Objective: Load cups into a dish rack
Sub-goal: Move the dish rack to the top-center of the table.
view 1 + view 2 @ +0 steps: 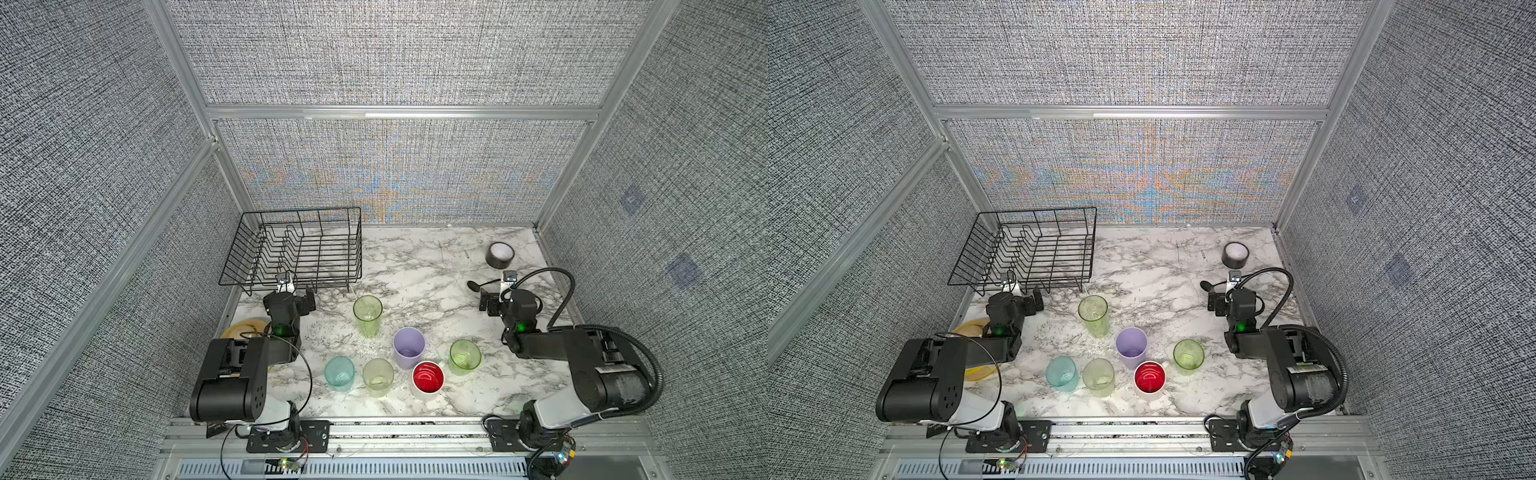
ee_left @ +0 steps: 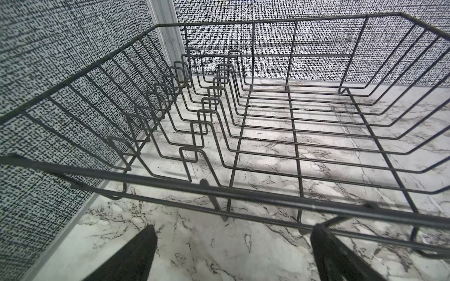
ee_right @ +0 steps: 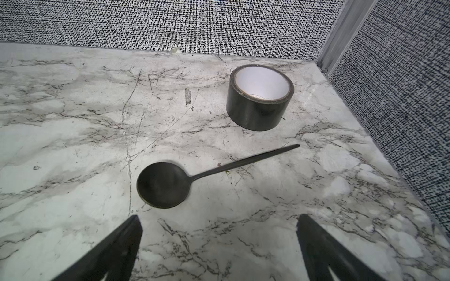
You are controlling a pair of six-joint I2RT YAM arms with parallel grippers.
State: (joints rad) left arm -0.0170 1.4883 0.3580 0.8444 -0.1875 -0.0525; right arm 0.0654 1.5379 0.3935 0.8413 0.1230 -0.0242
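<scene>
- The dish rack [image 1: 243,253] is set at the far left corner of the marble table [image 1: 415,266]. No cup is seen in it, so loading is judged not yet begun.
- Six cups are stood upright, mouths up, near the front middle between the two arms, where either arm could probably reach them. They are a tall green cup [image 1: 368,316], a lilac cup [image 1: 409,347], a short green cup [image 1: 465,356], a white cup with a red inside [image 1: 428,379], a pale yellow-green cup [image 1: 378,376] and a teal cup [image 1: 339,372].
- The left claw [image 2: 233,253] is spread wide with nothing held, just short of the rack's near rim. It is pointed into the basket.
- The right claw [image 3: 219,250] is likewise spread wide and empty over bare table. It is faced toward a black spoon [image 3: 170,182] and a tape roll [image 3: 259,97], neither of which belongs to the job.
- A yellow plate [image 1: 245,328] is partly hidden beneath the left arm.
- The tall green cup is placed nearest the rack and is judged the easiest first pick. The lilac and red-lined cups are crowded close, and whether they touch cannot be told.
</scene>
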